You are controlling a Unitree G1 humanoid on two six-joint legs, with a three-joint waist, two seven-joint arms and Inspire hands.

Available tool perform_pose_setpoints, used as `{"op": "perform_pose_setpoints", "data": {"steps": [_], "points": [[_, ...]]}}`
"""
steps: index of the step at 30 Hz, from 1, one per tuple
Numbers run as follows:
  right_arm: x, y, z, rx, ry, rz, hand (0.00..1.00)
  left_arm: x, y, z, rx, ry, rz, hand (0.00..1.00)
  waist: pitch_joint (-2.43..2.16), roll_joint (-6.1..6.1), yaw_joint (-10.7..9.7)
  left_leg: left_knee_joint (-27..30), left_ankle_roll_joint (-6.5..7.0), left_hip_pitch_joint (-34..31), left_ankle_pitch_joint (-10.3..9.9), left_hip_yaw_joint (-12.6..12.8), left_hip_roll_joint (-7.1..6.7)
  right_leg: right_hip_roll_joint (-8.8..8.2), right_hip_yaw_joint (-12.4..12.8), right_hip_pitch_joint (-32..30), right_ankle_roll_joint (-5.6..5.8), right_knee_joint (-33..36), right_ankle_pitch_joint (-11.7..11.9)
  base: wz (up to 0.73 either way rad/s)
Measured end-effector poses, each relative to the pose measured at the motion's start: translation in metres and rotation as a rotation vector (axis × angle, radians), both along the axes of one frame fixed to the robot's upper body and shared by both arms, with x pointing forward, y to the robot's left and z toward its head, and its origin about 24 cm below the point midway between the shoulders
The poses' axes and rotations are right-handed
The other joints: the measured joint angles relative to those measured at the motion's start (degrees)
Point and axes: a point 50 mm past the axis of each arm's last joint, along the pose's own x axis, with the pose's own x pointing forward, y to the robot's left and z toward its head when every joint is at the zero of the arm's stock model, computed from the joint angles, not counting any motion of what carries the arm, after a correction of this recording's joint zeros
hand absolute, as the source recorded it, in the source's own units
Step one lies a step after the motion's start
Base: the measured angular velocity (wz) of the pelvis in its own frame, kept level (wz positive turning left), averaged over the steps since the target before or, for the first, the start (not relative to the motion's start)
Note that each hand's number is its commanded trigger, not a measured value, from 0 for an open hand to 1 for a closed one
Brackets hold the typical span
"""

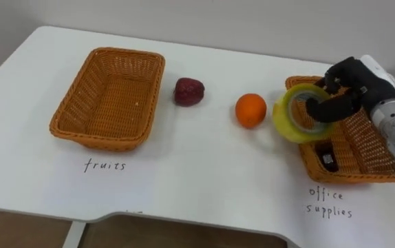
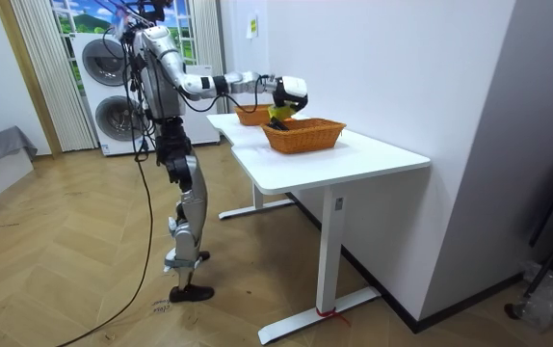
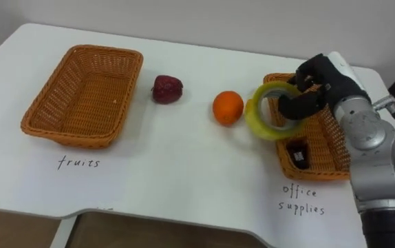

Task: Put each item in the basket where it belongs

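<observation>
Yellow tape roll (image 1: 282,117) hangs over the left rim of the office-supplies basket (image 1: 352,178), gripped by the right hand (image 1: 354,84), which is curled through its hole. I'd say the drop is the step in hand: shift further over that basket, then loosen. Orange (image 1: 250,110) and dark red fruit (image 1: 189,91) wait left of it.

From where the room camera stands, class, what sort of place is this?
Probably a home, or a room fitted out like one: stacked washing machines and long curtains behind the robot, a wooden floor, and a white table with baskets.
</observation>
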Motion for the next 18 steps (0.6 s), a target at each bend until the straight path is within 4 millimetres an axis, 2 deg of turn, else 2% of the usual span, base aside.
{"op": "perform_pose_setpoints", "data": {"steps": [9,18], "points": [[-0.002,-0.021,-0.018,0.087,0.031,-0.121,1.00,0.001,0.003,0.001,0.011,-0.005,0.015,0.00,-0.01,-0.33,0.2,0.0,0.07,0.3,0.0,-0.1,-0.23,-0.07,0.2,0.6,0.09,-0.6,-0.1,0.00],[-0.003,-0.037,-0.029,0.171,0.011,-0.271,1.00,-0.012,0.007,0.003,0.013,0.028,0.024,0.00,0.04,-0.48,0.4,-0.2,0.07,0.1,0.0,0.0,-0.23,-0.02,0.1,0.4,0.11,-0.8,-0.1,0.00]]}}
